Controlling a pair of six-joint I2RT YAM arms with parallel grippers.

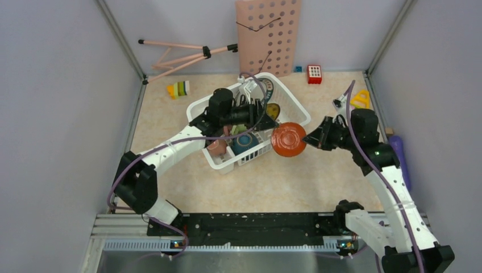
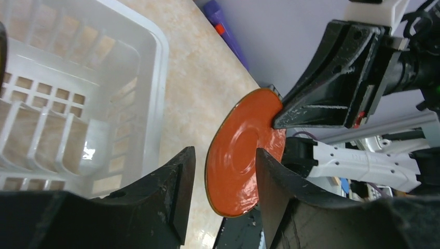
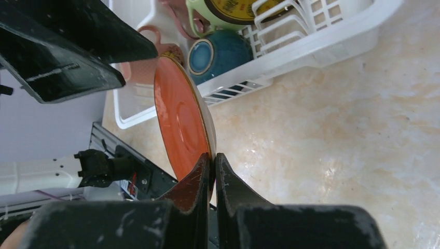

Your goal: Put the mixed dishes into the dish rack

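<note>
Grey walls (image 1: 57, 85) enclosed the beige surface (image 1: 318, 182). From the left we saw the dish rack (image 1: 295, 108), the left tool (image 2: 224, 153) over it with jaws apart, then the orange plate (image 1: 289, 140), held on edge just outside the rack and clamped by the right tool (image 3: 212, 158).

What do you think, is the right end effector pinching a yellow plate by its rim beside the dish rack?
No, the plate is orange, not yellow; the right wrist view shows it. The right end effector does pinch its rim beside the dish rack.
</note>
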